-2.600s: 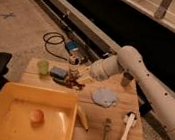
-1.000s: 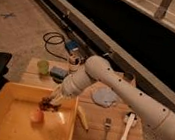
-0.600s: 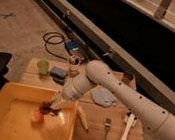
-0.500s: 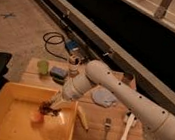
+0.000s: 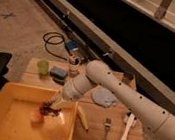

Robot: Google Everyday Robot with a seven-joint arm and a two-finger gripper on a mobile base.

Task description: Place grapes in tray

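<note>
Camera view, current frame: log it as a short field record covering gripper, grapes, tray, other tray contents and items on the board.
gripper: at the tray, near its right side
grapes: dark bunch at the gripper tip; contact with the tray floor cannot be told
tray: yellow, on the left part of the wooden board
other tray contents: pale orange fruit just left of the grapes
wooden board: carries a fork, a white utensil, a blue cloth and a green cup
</note>
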